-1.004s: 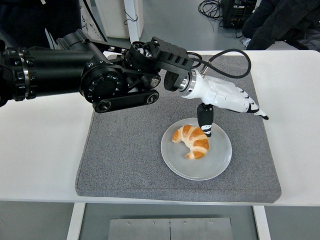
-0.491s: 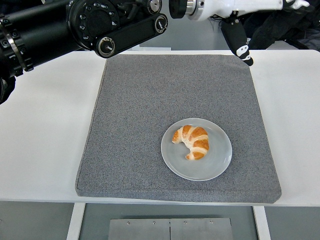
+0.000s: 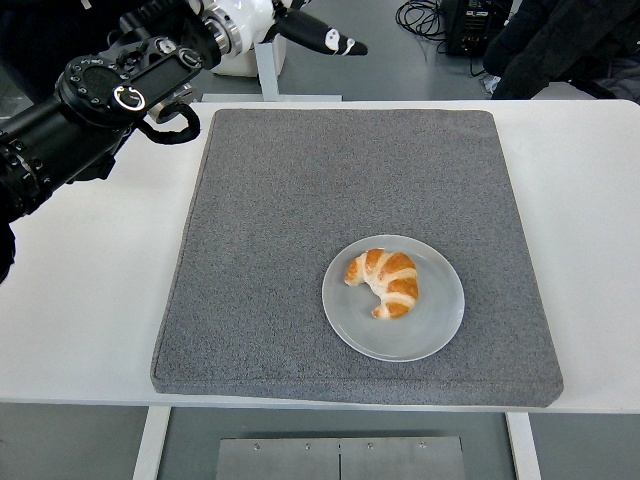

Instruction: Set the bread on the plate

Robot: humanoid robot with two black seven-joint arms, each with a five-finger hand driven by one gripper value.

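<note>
1. The croissant lay on the plate, left of the plate's centre, its curved back toward the far side and its two tips pointing toward the near-left.
2. The plate, round and pale grey, rested flat on the mat, in the mat's near-right part and wholly inside its edges.
3. The mat, grey and square, covered the middle of the white desk; bare desk showed to its left, right and along the near edge.
4. The left arm, black and jointed, entered from the left edge and rose over the desk's far-left corner, well apart from the plate.
5. The left robot hand, white with dark fingers, was at the picture's top edge, above the far side of the desk. One finger pointed right, extended; the robot hand held nothing, its fingers uncurled as far as could be seen.
6. A person in dark clothing showed at the top right, beyond the desk.
</note>
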